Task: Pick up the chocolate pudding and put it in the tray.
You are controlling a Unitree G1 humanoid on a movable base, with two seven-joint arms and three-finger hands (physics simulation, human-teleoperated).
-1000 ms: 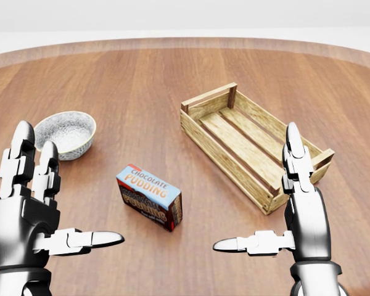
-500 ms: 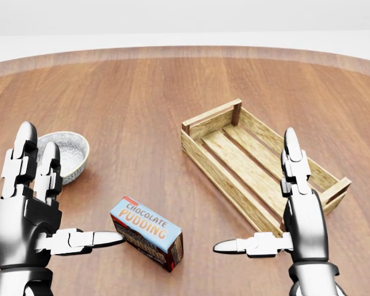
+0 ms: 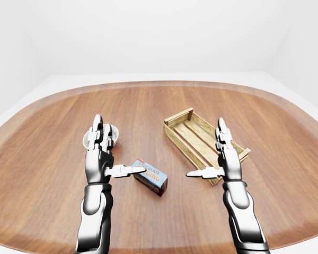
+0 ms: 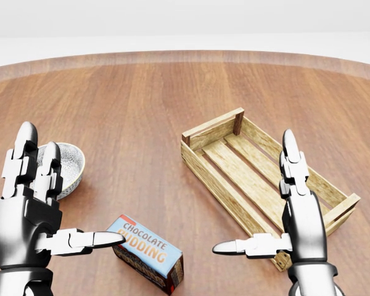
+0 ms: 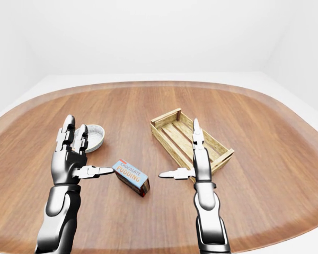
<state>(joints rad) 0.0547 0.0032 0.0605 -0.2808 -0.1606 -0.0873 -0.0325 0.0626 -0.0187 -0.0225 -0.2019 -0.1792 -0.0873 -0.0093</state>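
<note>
My left hand point(image 4: 31, 209) and right hand point(image 4: 296, 216) hover with fingers spread; the box point(image 4: 149, 253) between reads "CHOCOLATE PUDDING", beside the wooden tray point(image 4: 200, 161).

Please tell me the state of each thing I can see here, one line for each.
chocolate pudding box: lying on the table, not held.
wooden tray: empty, upright.
bowl: upright, looks empty.
left robot hand: open, thumb pointing toward the box.
right robot hand: open, holding nothing.
</note>
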